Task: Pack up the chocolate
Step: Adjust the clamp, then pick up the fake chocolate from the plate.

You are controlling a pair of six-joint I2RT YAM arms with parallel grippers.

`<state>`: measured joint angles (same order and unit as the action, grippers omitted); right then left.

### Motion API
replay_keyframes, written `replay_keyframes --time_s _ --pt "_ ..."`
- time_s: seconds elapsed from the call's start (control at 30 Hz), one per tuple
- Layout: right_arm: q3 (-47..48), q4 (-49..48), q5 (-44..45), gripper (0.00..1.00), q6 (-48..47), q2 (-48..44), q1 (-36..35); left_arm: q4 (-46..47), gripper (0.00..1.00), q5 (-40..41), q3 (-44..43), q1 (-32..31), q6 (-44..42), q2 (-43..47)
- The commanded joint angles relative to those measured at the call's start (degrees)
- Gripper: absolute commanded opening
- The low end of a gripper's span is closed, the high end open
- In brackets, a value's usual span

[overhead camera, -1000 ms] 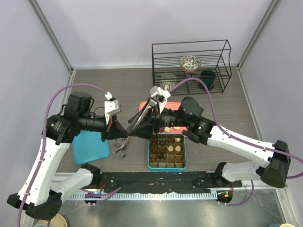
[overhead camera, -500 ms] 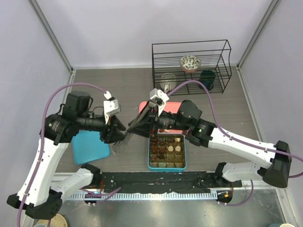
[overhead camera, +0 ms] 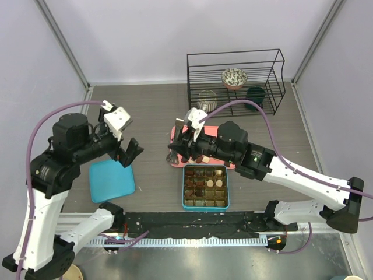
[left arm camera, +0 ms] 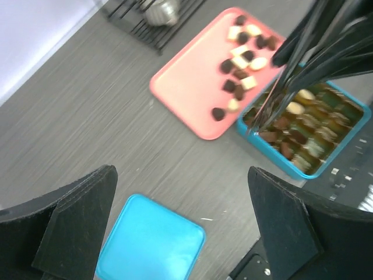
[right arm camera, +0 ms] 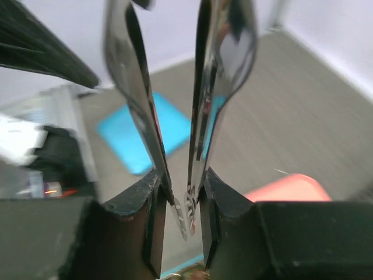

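Observation:
Small dark, mid-brown and cream pieces of chocolate [left arm camera: 242, 58] lie scattered on the pink tray [left arm camera: 186, 87]. More pieces sit in the compartments of the teal box [overhead camera: 205, 182]. My right gripper [right arm camera: 180, 192] is shut on a pair of metal tongs [right arm camera: 131, 87], whose arms stick out ahead of the fingers, close together. In the top view the right gripper [overhead camera: 184, 146] hovers over the tray's left end [overhead camera: 176, 129]. My left gripper [left arm camera: 179, 172] is open and empty, apart from the tongs [left arm camera: 303, 52], above the table left of the tray.
A blue lid [overhead camera: 111, 179] lies flat at the left, below my left gripper [overhead camera: 129, 150]. A black wire rack [overhead camera: 236, 81] with a bowl and cups stands at the back right. The teal box's rim [left arm camera: 349, 114] touches the tray's near edge.
My left gripper opened, let go of the tongs and drew back to the left. My right gripper closed on the tongs and now holds them alone over the tray's left end.

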<state>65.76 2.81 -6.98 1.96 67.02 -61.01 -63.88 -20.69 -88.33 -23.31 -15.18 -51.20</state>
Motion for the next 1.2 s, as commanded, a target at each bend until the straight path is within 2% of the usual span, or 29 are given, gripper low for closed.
replay_keyframes --time_s 0.0,0.1,0.3,0.47,0.57,0.67,0.8,1.17 --pt "-2.6 -4.2 22.2 0.30 -8.5 0.7 0.1 6.3 1.00 12.0 5.6 0.0 3.0 -3.8" --pt "-5.6 -11.2 30.5 0.30 -11.1 3.0 0.9 6.7 1.00 10.0 9.1 1.2 2.2 -6.6" --pt "-8.4 -21.2 39.0 0.27 -8.6 8.3 8.3 10.7 1.00 8.0 11.8 5.1 2.2 -14.0" --pt "-12.5 -30.5 42.6 0.27 -7.1 11.9 10.9 10.3 0.98 6.3 9.9 10.0 3.0 -20.1" --pt "-13.9 -32.9 43.9 0.27 -4.7 13.0 11.4 8.5 0.97 5.5 9.5 11.8 2.1 -22.4" --pt "-16.4 -35.9 44.6 0.32 -2.7 13.2 11.6 8.2 1.00 5.0 10.8 12.3 1.2 -22.5" --pt "-20.6 -41.2 45.7 0.33 -0.1 13.4 12.1 7.3 1.00 3.0 12.3 12.6 -1.8 -22.5" --pt "-30.2 -59.2 47.4 0.33 3.8 16.8 12.8 7.8 1.00 1.6 15.7 16.4 -3.5 -21.2"
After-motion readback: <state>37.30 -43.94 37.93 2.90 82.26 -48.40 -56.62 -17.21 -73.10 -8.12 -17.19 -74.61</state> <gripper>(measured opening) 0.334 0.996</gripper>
